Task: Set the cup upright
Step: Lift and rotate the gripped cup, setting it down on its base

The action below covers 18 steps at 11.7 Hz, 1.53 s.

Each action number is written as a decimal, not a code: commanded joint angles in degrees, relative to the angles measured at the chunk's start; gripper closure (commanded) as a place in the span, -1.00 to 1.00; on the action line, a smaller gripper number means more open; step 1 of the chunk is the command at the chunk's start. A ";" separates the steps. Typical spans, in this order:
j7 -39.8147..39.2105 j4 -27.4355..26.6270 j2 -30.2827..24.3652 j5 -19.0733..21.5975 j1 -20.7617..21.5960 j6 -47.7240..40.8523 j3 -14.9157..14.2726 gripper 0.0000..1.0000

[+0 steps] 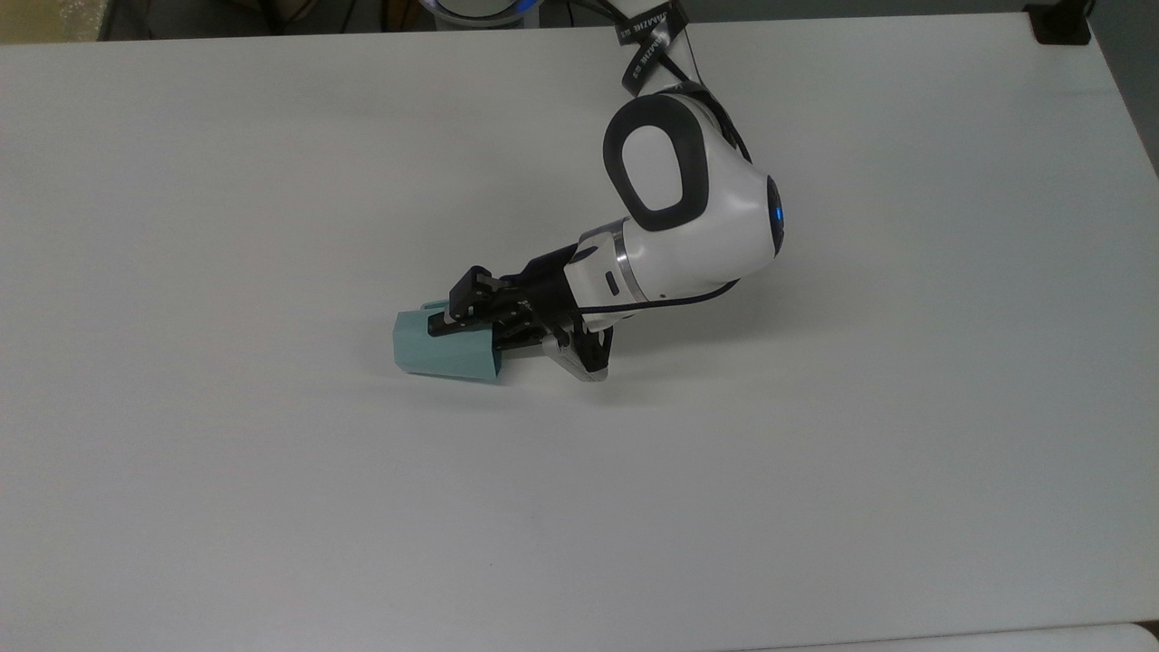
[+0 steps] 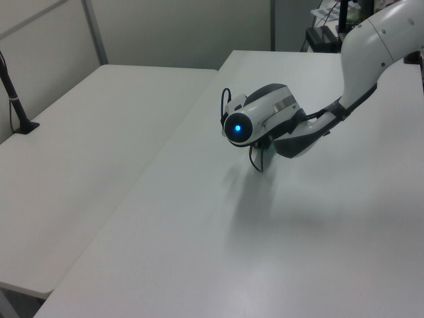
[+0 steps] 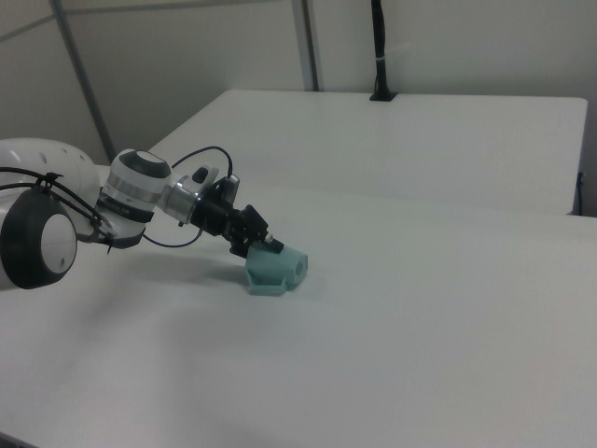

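Observation:
The pale teal faceted cup (image 1: 439,349) lies on its side on the white table (image 1: 272,181), mouth facing the top view's right. In the right view the cup (image 3: 278,269) also lies flat, its mouth turned toward the arm. My gripper (image 1: 473,333) comes in low from the top view's right and is closing. One black finger (image 1: 450,319) rests over the outside of the cup's upper wall, and the other reaches into the mouth. The right view has my gripper (image 3: 264,245) at the cup's top edge. The white wrist (image 2: 255,122) covers the cup in the left view.
A second white table (image 2: 86,132) stands beside this one on the left view's left, with a black post (image 2: 12,89) on it. A black clamp (image 1: 1059,23) sits at the table's far right corner in the top view.

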 commanded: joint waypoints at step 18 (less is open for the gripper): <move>-5.69 -0.50 -12.01 20.44 -2.02 4.68 -0.61 1.00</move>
